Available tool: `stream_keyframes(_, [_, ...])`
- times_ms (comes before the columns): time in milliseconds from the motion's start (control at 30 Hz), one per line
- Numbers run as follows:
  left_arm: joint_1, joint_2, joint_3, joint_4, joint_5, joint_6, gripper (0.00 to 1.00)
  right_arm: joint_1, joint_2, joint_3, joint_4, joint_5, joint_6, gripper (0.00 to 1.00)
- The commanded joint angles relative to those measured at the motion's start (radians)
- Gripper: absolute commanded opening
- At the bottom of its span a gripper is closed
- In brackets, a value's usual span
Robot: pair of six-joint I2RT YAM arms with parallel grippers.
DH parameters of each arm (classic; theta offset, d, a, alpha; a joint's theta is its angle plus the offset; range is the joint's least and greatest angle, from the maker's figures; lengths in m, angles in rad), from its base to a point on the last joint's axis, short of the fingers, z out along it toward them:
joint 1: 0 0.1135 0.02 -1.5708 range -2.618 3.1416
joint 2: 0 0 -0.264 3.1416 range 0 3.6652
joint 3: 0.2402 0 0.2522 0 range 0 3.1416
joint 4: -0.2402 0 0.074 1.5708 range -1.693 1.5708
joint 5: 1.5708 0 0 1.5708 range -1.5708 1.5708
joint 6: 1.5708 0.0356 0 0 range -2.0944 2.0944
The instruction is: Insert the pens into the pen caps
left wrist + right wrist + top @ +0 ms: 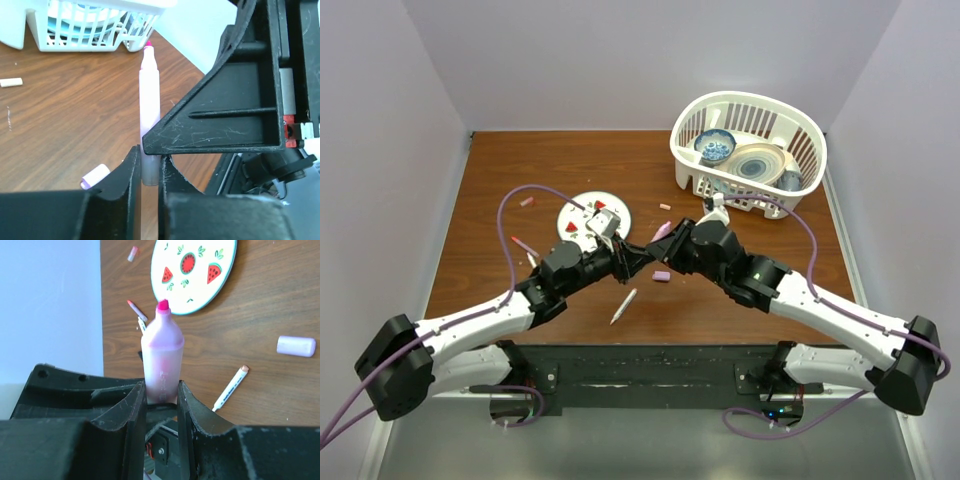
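Observation:
The thick pale pink pen (662, 231) is held above the table's middle by both grippers. My right gripper (161, 390) is shut on its barrel (162, 357), magenta tip pointing away. My left gripper (149, 156) is shut on the pen's blunt rear end (149, 100), just behind the right fingers. A pale lilac pen cap (661, 275) lies on the table right below them. The white pen (623, 306) lies nearer the bases. The thin reddish pen (525, 245) lies at the left. A small pink cap (527, 201) and a pale cap (665, 207) lie farther back.
A round white plate with watermelon prints (582, 206) sits behind the left gripper. A white basket (798, 125) holding dishes stands at the back right. White walls close in the table on three sides.

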Motion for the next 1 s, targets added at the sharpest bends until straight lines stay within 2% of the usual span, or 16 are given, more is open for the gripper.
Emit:
stream_keyframes(0, [0.000, -0.028, 0.009, 0.083, 0.053, -0.036, 0.00, 0.015, -0.064, -0.021, 0.107, -0.046, -0.050, 0.27])
stream_keyframes(33, [-0.002, -0.051, 0.007, 0.086, 0.069, -0.043, 0.00, 0.014, -0.079, -0.028, 0.116, -0.046, -0.075, 0.39])
stream_keyframes(133, [0.000, -0.103, -0.005, 0.085, 0.135, -0.089, 0.00, 0.014, -0.150, -0.057, 0.166, -0.063, -0.191, 0.51])
stream_keyframes(333, [0.000, -0.196, -0.046, 0.117, 0.217, -0.227, 0.00, 0.014, -0.293, -0.131, 0.285, -0.090, -0.291, 0.52])
stream_keyframes(467, [0.000, -0.195, -0.053, 0.178, 0.302, -0.300, 0.00, 0.014, -0.317, -0.140, 0.345, -0.127, -0.340, 0.41])
stream_keyframes(567, [0.000, -0.186, -0.051, 0.226, 0.346, -0.346, 0.00, 0.014, -0.314, -0.124, 0.356, -0.166, -0.380, 0.21])
stream_keyframes(600, [0.000, -0.186, -0.050, 0.232, 0.350, -0.353, 0.00, 0.014, -0.311, -0.119, 0.353, -0.176, -0.385, 0.11])
stream_keyframes(700, [0.000, -0.190, -0.034, 0.223, 0.361, -0.358, 0.00, 0.014, -0.311, -0.113, 0.339, -0.201, -0.396, 0.00])
stream_keyframes(767, [0.000, -0.190, -0.005, 0.179, 0.366, -0.341, 0.22, 0.014, -0.319, -0.117, 0.339, -0.216, -0.405, 0.00])
stream_keyframes(833, [0.001, -0.187, 0.035, 0.110, 0.364, -0.308, 0.39, 0.015, -0.325, -0.117, 0.336, -0.227, -0.416, 0.00])
stream_keyframes(900, [0.000, -0.187, 0.050, 0.084, 0.363, -0.291, 0.45, 0.014, -0.331, -0.111, 0.324, -0.238, -0.419, 0.00])
stream_keyframes(967, [0.001, -0.183, 0.068, 0.065, 0.358, -0.277, 0.47, 0.014, -0.333, -0.108, 0.319, -0.250, -0.423, 0.00])
